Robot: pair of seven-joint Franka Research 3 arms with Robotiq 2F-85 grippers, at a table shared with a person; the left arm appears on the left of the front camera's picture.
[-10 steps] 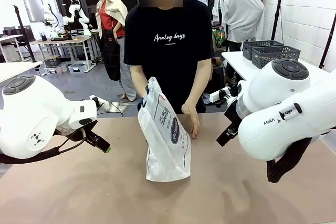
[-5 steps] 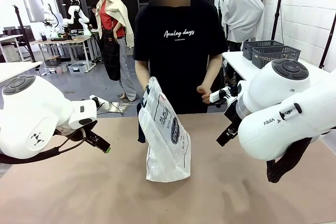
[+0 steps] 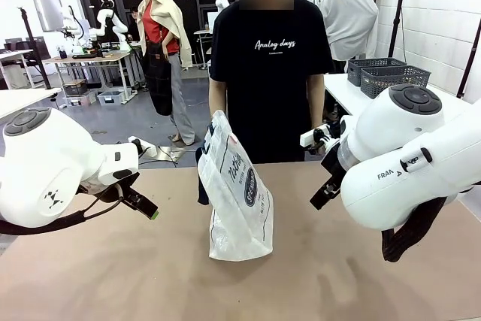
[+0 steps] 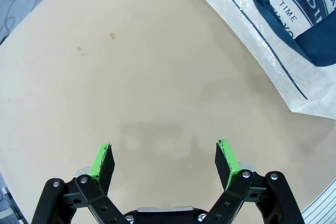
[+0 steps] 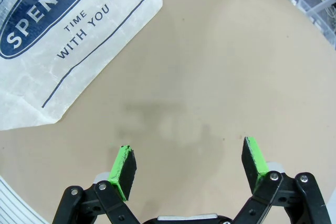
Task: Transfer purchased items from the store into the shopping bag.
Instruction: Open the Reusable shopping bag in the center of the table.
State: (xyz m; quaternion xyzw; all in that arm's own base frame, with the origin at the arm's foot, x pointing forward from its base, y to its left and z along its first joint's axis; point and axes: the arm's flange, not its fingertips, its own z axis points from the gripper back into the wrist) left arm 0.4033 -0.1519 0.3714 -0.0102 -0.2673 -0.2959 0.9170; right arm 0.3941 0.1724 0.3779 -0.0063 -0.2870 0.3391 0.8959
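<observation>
The translucent white plastic shopping bag with navy strap handles [image 3: 239, 201] stands upright near the middle of the tan desk, probably set up for loading. The left hand [image 4: 164, 153] and right hand [image 5: 189, 156] flank it, fingers apart, empty, apparently awaiting items.

The translucent white plastic shopping bag with navy strap handles [image 3: 239, 201] stands upright near the middle of the beige table [image 3: 105, 276], between the 2 arms. The black, green-padded left gripper [image 3: 150, 210] hangs to its left and the matching right gripper [image 3: 319, 199] to its right, both apart from it, over bare tabletop. A person in a black T-shirt [image 3: 270, 80] stands beyond the far edge, behind the bag. 2 dark lattice baskets [image 3: 391, 74] sit on a white side table [image 3: 346, 92], back right.
</observation>
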